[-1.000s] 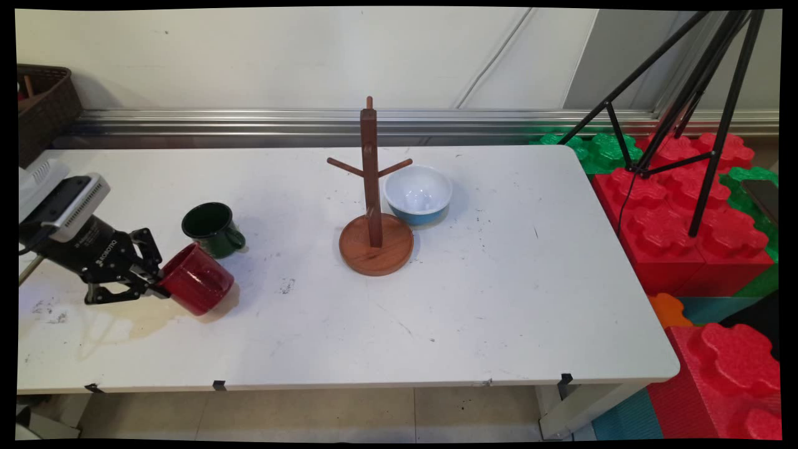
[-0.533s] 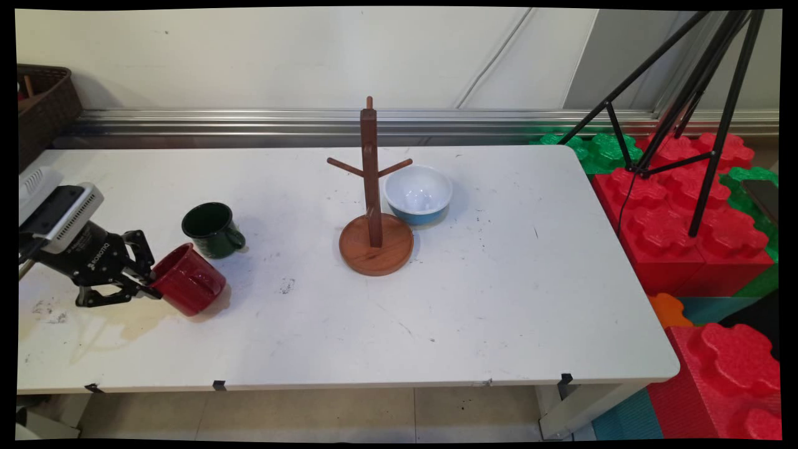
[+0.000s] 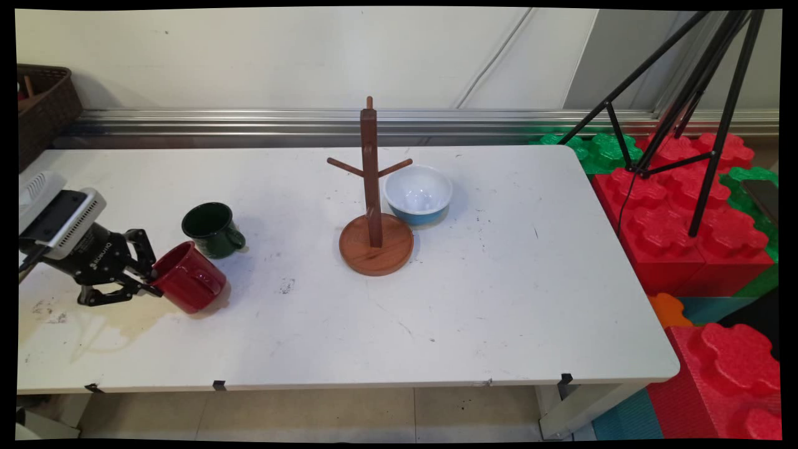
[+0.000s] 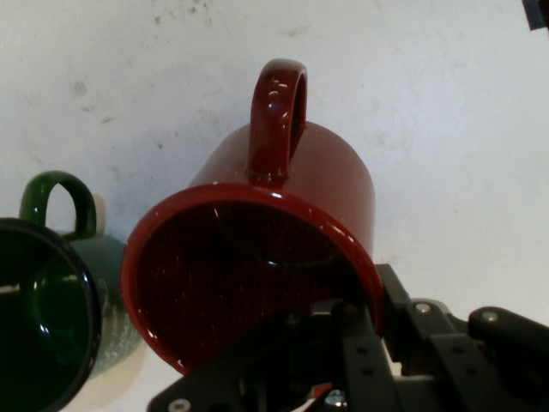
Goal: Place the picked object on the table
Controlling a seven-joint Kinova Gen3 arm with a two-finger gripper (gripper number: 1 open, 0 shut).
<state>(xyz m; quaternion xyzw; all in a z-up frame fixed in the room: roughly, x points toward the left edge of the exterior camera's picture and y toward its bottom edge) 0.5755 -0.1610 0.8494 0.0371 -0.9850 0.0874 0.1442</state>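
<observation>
mug (image 3: 188,285) before cup (image 3: 212,229), bowl (image 3: 418,194) behind rack (image 3: 374,206)

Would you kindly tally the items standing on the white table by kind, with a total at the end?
Mugs: 2, the red mug pinched at its rim by the tool and the green mug
Bowls: 1, the blue bowl
Mug trees: 1, the wooden mug tree
Total: 4

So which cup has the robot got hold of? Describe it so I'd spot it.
Start at the white table's left end, where the black gripper reaches in. The red mug is roughly upright, its rim clamped by the gripper. The green mug behind it stands upright and untouched.
</observation>
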